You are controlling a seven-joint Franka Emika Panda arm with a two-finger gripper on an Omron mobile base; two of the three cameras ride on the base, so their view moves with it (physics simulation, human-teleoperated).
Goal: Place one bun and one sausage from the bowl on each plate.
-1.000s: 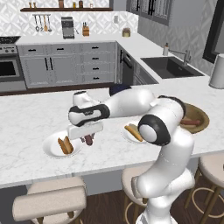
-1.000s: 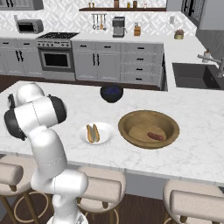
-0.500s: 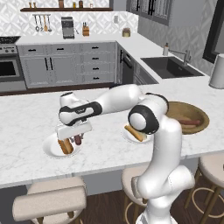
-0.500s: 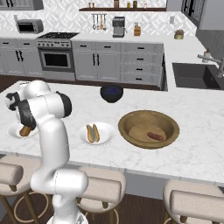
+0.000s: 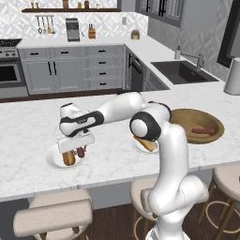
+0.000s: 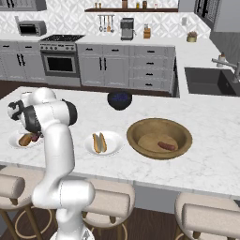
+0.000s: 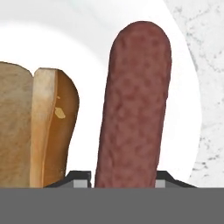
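**Desk:** What are you seeing on the counter?

**Me:** I'm looking over a white marble island (image 5: 28,126) with stools (image 5: 51,216) tucked along its near edge. Behind it, grey cabinets (image 5: 70,70) are running along the wall, with an oven (image 6: 58,63), a sink (image 5: 180,72) and a shelf of utensils above. The arm is reaching far to its left, and the gripper (image 5: 75,145) is hovering low over the far-left plate (image 5: 55,161).

**Desk:** Is the hand holding anything?

**Me:** Yes, the fingers are clamped on a sausage (image 7: 133,105). In the hand view it's running straight up from between the fingertips, over the white of the plate (image 7: 87,48). A bun (image 7: 39,127) is lying just beside it on that plate, not touching as far as I'm able to judge. In the left base view I'm seeing that bun (image 5: 68,158) under the hand with the sausage (image 5: 81,152) next to it; whether the sausage is resting on the plate I can't tell.

**Desk:** And the rest?

**Me:** The second plate (image 6: 112,140) is sitting near the middle of the island, carrying only a bun (image 6: 96,142). To its right, the wooden bowl (image 6: 159,126) is holding one more sausage (image 6: 165,146). A dark blue bowl (image 6: 119,100) is sitting farther back on the marble.
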